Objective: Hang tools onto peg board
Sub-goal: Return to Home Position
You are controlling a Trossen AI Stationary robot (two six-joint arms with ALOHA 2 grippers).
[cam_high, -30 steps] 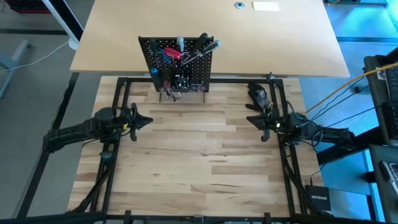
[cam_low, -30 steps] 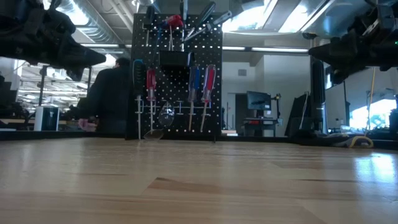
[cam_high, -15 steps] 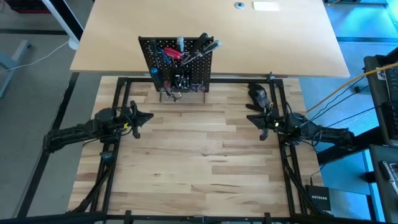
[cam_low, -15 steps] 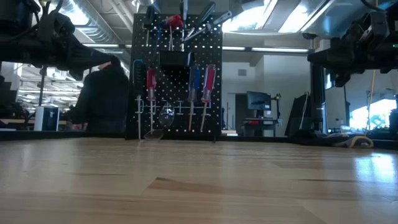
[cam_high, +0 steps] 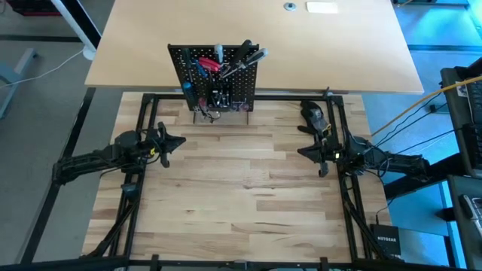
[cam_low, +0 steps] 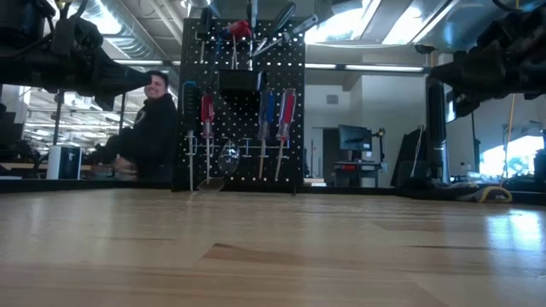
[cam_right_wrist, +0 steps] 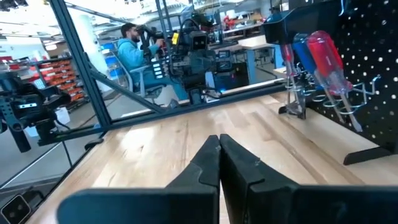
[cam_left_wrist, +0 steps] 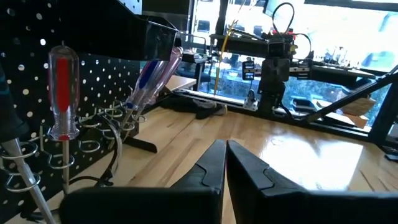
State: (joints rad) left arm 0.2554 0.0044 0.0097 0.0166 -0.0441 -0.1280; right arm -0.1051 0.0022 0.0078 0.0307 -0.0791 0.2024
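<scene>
The black peg board (cam_high: 242, 86) stands upright on its flat black feet at the table's far middle. Screwdrivers with red (cam_low: 207, 115) and blue (cam_low: 268, 111) handles hang in its wire rings, and more tools stick out at its top (cam_low: 256, 30). My left gripper (cam_high: 181, 142) hovers shut and empty at the table's left. It points toward the right, with the board (cam_left_wrist: 93, 74) beside it. My right gripper (cam_high: 300, 150) hovers shut and empty at the table's right. It points toward the left, with the board (cam_right_wrist: 373, 74) and a red screwdriver (cam_right_wrist: 329, 59) to its side.
A dark rounded lump (cam_high: 312, 113) lies at the far right of the wooden table (cam_high: 241, 203), close behind my right gripper. A black frame (cam_high: 147, 113) runs around the table. A larger pale tabletop (cam_high: 324, 53) lies beyond. A person (cam_low: 153, 128) sits behind the board.
My right gripper has shifted a little toward the table's near edge and stays shut. The person behind the peg board has moved. The board and the tools have kept still.
</scene>
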